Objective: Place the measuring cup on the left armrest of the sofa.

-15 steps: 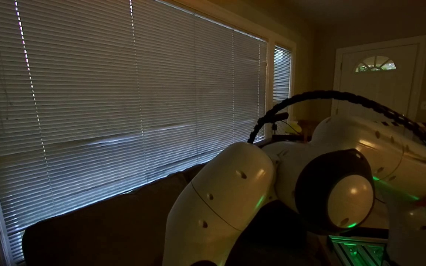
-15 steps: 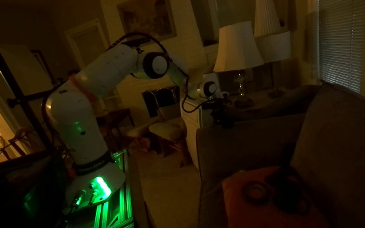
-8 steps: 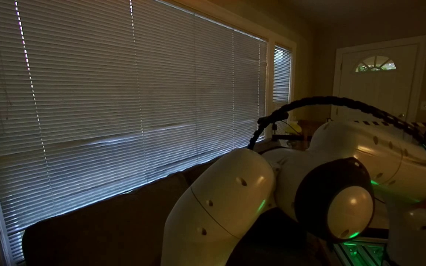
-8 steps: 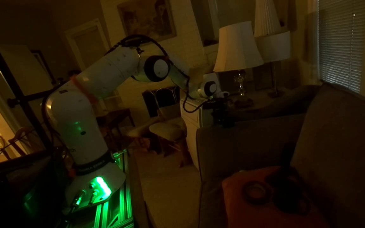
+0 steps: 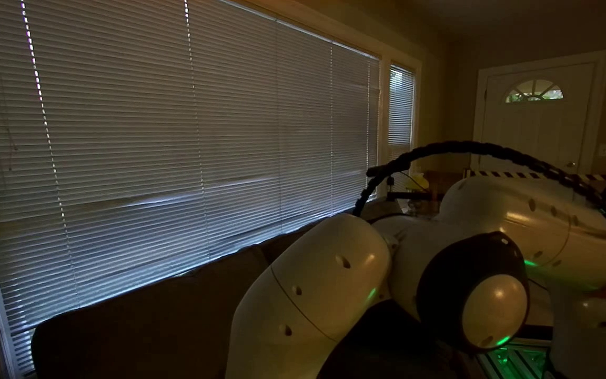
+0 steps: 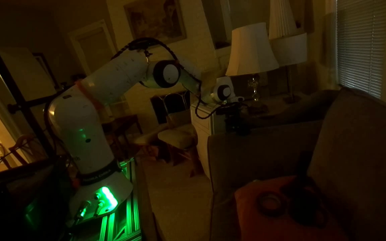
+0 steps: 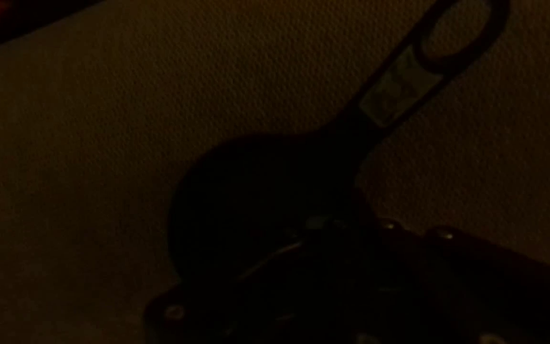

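At the far end of the sofa [image 6: 364, 144]: left armrest [image 6: 263, 149], with gripper [image 6: 237, 130] over it. Measuring cup [image 7: 251, 191], dark, long-handled, just at the gripper, over woven fabric [image 7: 89, 167]; contact with it indiscernible. Gripper spread or pinching: cannot tell, too dark. Near, on the sofa: orange cushion [image 6: 258, 227].

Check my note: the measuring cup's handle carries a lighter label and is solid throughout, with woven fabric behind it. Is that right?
Not quite: the handle of the measuring cup isn't solid throughout. The wrist view shows an open oval loop beyond the lighter label, woven fabric visible through it. The rest stands.
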`<state>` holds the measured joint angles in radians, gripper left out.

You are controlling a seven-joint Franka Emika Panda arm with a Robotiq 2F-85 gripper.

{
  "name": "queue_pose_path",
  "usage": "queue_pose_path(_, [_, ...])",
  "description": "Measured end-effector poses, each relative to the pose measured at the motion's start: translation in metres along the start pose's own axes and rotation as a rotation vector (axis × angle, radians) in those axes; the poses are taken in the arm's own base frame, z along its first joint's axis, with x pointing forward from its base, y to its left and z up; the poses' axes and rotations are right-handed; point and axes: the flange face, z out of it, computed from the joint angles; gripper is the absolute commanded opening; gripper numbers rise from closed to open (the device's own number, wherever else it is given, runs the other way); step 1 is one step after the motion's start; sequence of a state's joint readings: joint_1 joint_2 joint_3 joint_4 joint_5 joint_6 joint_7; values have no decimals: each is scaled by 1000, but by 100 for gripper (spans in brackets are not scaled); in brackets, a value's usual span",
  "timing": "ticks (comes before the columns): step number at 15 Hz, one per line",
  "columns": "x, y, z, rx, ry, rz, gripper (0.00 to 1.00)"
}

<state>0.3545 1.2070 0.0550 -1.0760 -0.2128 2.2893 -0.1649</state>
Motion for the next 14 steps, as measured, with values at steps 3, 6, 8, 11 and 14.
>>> queue_pose_path(3, [0,1,2,-2,-8,1,36])
queue_pose_path(6, [0,1,6,-1,-14,2,58])
queue_pose_path(8, [0,1,8,-1,-15,2,74])
queue_pose_path(11, [2,1,10,-3,-13,3,61])
queue_pose_path(14, [3,1,9,-5,-11,2,44])
